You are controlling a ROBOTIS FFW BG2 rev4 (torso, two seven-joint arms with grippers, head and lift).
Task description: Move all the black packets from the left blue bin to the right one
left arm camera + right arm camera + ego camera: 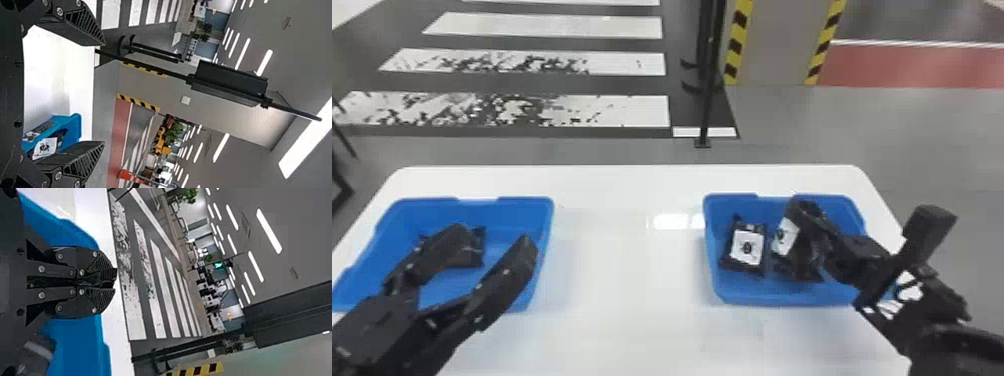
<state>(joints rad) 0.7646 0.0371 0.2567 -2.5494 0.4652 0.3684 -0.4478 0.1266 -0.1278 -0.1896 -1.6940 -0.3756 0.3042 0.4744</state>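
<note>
White counter (622, 300) carries both bins. Line your left end effector (494, 235), fingers spread, over the left blue bin's (507, 212) black packet (474, 252); descend, pinch mid-body. Its long axis is obscured. Right end effector (113, 282): pressed together over the right blue bin (757, 295); can't tell if pinching. Flat labelled packet (747, 247) there runs near-to-far.

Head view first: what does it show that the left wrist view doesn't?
Head view: the left blue bin with a black packet inside, and the right arm at the right bin.
Left wrist view: ceiling lights and a green plant.
Both: the right bin, a labelled packet in it, the striped pillar and the left jaws, apart.
</note>
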